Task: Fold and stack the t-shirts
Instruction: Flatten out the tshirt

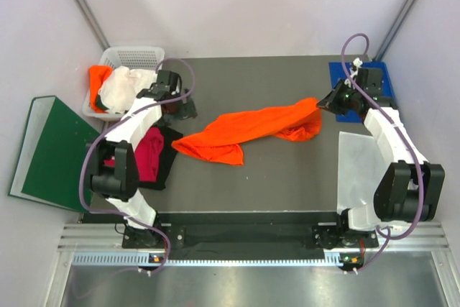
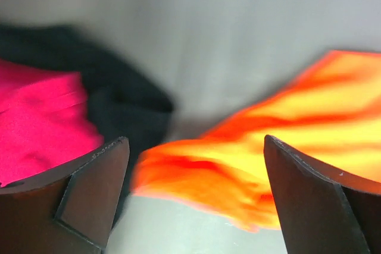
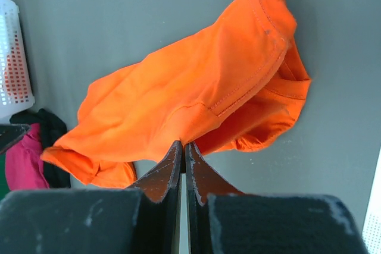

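A bright orange t-shirt (image 1: 248, 129) lies crumpled and stretched across the middle of the table. My right gripper (image 1: 321, 103) is shut on its right end; in the right wrist view the fingertips (image 3: 184, 144) pinch the cloth's edge and the shirt (image 3: 196, 93) hangs out ahead. My left gripper (image 1: 185, 110) is open and empty just above the shirt's left end. In the left wrist view the orange cloth (image 2: 238, 165) shows between the open fingers (image 2: 195, 141). A magenta-pink shirt (image 1: 149, 152) lies on a black one (image 1: 169, 150) at the left.
A white basket (image 1: 129, 55) at the back left holds a white shirt (image 1: 122, 85) and an orange one (image 1: 98, 77). A blue folder (image 1: 382, 80) lies at the back right, a flat white board (image 1: 356, 167) at the right, a dark green binder (image 1: 50, 149) off the table's left edge.
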`<state>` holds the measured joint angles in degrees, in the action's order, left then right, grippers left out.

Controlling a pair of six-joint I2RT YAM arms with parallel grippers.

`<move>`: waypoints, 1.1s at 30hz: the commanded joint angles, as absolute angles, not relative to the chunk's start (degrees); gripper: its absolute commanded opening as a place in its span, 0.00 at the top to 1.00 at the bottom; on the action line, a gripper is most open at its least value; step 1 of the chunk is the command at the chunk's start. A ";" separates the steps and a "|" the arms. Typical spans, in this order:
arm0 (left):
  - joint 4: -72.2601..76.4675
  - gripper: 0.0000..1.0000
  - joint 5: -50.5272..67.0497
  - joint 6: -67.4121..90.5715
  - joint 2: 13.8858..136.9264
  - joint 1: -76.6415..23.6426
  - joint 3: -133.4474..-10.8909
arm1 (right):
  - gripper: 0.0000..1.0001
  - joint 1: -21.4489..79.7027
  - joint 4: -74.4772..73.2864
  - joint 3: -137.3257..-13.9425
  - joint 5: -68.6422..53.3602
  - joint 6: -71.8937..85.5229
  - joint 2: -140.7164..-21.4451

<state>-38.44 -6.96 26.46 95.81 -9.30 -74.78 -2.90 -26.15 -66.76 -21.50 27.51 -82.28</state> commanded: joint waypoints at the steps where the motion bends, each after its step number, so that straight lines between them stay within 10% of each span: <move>1: -31.54 0.01 5.79 21.01 97.81 -15.36 -82.24 | 1.00 -3.25 -23.82 -69.79 -23.20 26.98 -84.11; 29: -36.39 0.05 6.17 3.52 95.36 -21.53 -71.72 | 1.00 -4.57 -6.16 -108.61 -32.78 47.80 -120.84; 33: -38.14 0.30 -2.88 5.27 100.10 -21.53 -74.26 | 1.00 -4.48 -3.43 -111.09 -33.31 50.54 -124.62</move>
<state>-37.63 6.63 5.61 98.76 -21.47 -71.99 -3.73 -10.04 -106.50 -31.99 45.69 -122.15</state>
